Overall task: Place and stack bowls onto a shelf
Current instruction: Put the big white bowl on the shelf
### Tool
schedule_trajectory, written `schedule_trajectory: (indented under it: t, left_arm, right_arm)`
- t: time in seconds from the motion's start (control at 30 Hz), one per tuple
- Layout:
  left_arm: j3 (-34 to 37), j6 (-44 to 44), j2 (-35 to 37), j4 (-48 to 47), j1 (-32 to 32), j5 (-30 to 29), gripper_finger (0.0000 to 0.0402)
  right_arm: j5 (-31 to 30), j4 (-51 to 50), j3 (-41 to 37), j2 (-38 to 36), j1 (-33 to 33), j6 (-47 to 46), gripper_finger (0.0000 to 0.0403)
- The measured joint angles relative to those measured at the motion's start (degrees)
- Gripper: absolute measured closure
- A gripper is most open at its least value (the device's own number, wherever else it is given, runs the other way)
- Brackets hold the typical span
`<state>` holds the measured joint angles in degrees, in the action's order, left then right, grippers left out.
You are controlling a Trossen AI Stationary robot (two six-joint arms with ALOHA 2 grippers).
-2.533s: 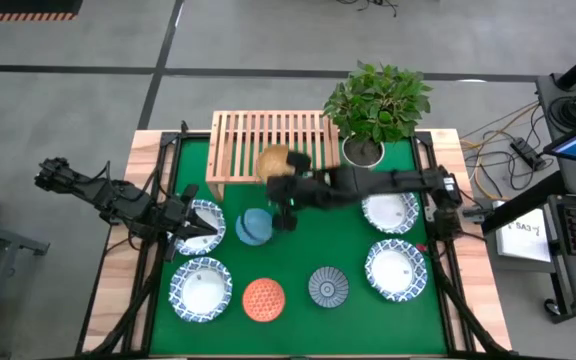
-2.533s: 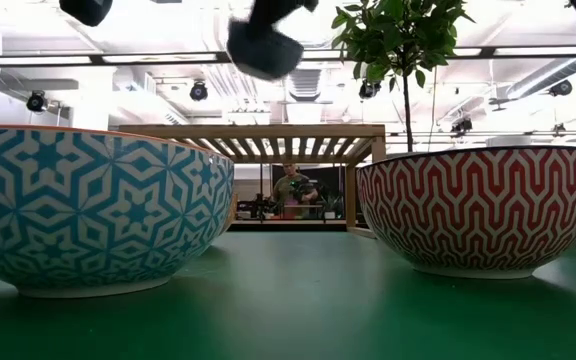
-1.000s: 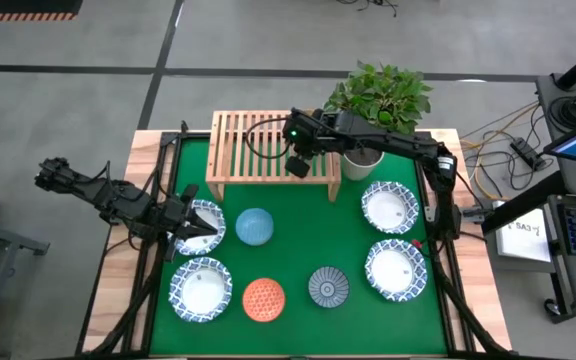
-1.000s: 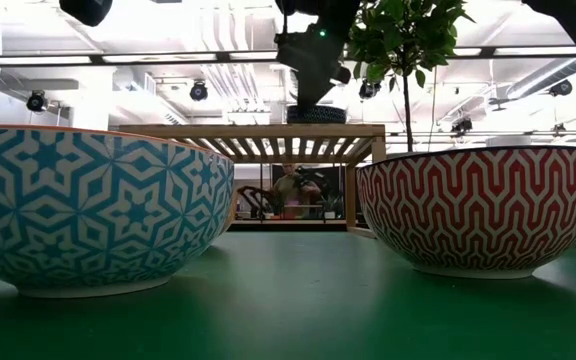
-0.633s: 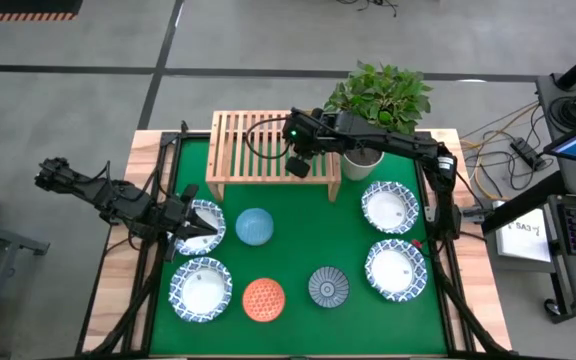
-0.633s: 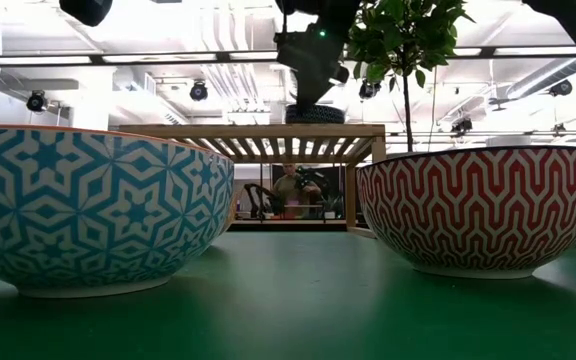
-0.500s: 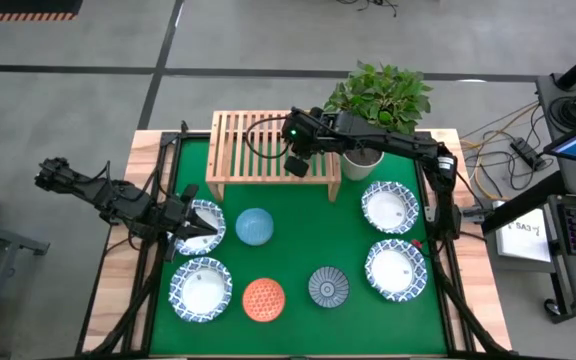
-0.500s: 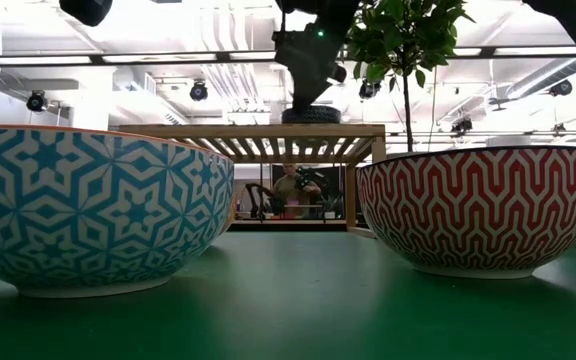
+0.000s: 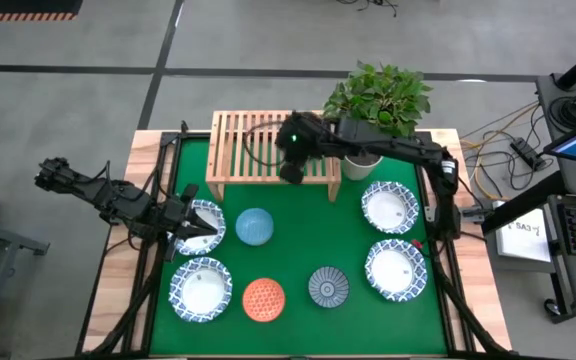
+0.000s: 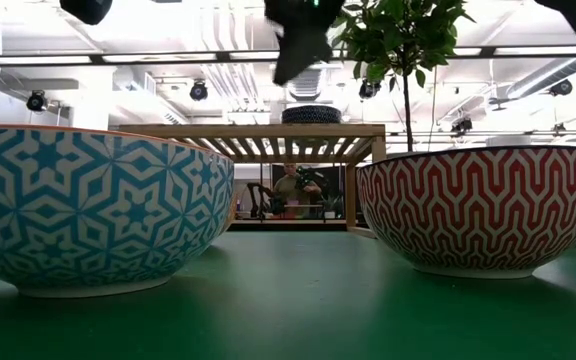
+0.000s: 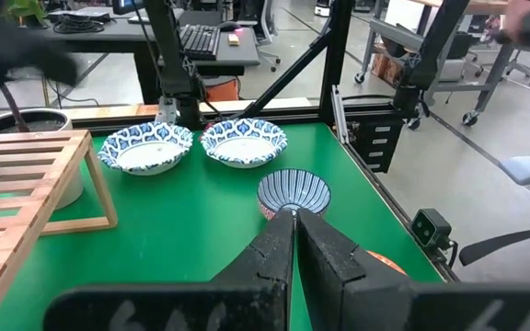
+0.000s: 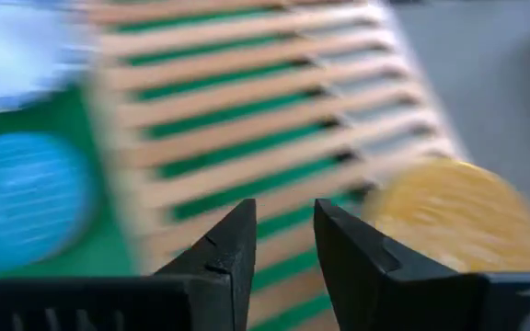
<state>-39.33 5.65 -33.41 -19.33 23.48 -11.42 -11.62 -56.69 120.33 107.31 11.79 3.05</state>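
Seven bowls show on the green mat (image 9: 298,240) from above: four white patterned ones, a blue bowl (image 9: 255,227), a red-orange bowl (image 9: 263,298) and a grey-blue bowl (image 9: 328,287); the right gripper (image 9: 291,170) hangs over the shelf (image 9: 238,150) at twelve o'clock, while the left gripper (image 9: 190,228) sits at nine o'clock. At table height, a dark-patterned bowl (image 10: 311,115) rests on the shelf top. From the left wrist, the fingers (image 11: 274,253) are pressed together, empty. From the right wrist, the fingers (image 12: 233,244) stand narrowly parted, empty, beside the yellow-orange bowl (image 12: 449,216) on the slats.
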Motion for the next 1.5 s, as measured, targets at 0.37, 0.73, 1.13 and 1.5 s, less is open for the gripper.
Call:
schedule_trajectory:
  t: [0.37,0.73,1.13,1.5]
  left_arm:
    - [0.0,2.4,-2.0,2.7,0.0,0.0,0.0402]
    - [0.0,3.0,-4.7,6.1,0.1,0.0,0.0402]
    - [-0.3,11.1,-11.0,6.3,0.1,0.0,0.0402]
    - [-6.0,17.6,-19.0,4.6,0.1,0.0,0.0402]
  right_arm:
    - [3.7,2.0,-5.4,-0.7,-17.4,4.8,0.0339]
    - [6.1,24.8,-31.0,-11.7,-21.5,3.5,0.0346]
    - [5.8,55.5,-65.2,-28.9,-23.8,-6.0,0.0346]
    - [5.6,78.9,-83.1,-33.6,-26.8,-7.5,0.0346]
